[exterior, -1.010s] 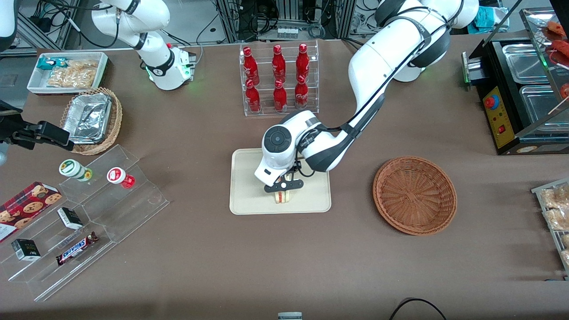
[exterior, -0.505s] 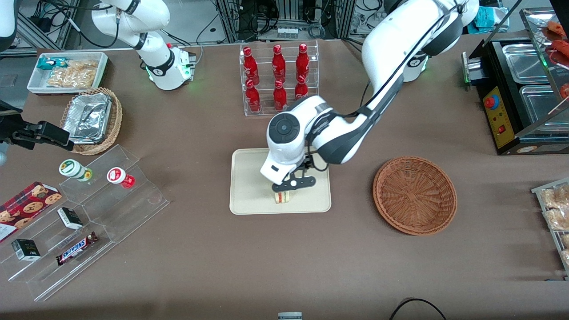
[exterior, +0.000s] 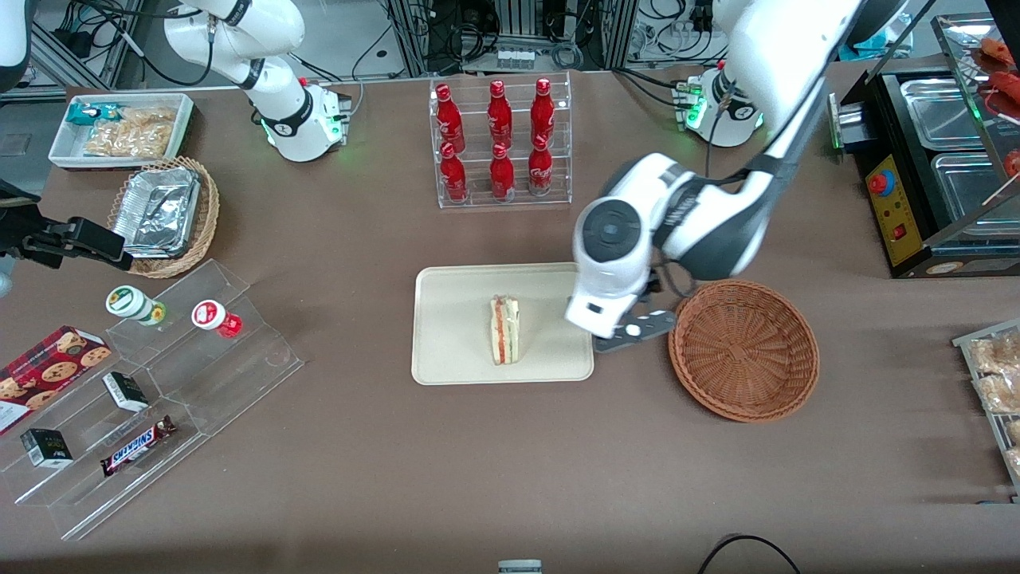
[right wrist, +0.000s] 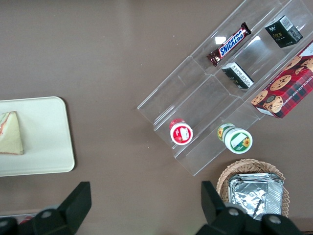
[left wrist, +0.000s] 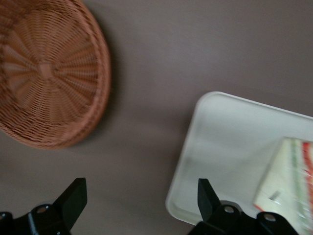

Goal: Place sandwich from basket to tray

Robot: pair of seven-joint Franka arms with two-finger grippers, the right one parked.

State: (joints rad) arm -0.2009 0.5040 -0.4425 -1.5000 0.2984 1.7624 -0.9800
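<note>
- I can read "SNICKERS" on the chocolate bar (exterior: 137,445) lying on the lowest step of the clear stepped stand (exterior: 151,399); the same word shows in the right wrist view (right wrist: 231,44).
- On that stand I also see two small black boxes (exterior: 125,391), whose print I cannot read, a red-lidded cup (exterior: 213,316) and a green-labelled cup (exterior: 134,304).
- A red tartan box of cookies (exterior: 44,371) lies at the stand's edge, toward the parked arm's end of the worktop (exterior: 358,462).
- The clear rack (exterior: 502,143) holds six red bottles with white script that I cannot make out.
- A white bin (exterior: 119,129) carries snack packets, and a tan wicker basket (exterior: 169,215) just nearer the camera holds foil containers.
- The sandwich (exterior: 505,329) rests on the cream tray (exterior: 454,335), its red and green filling edge facing up.
- The round brown basket (exterior: 743,349) has nothing in it and sits beside the tray, toward the working arm's end.
- My gripper (exterior: 635,331) hovers over the worktop between tray and basket, its jaws spread wide and holding nothing; the wrist view shows both black fingertips (left wrist: 73,196) well apart.
</note>
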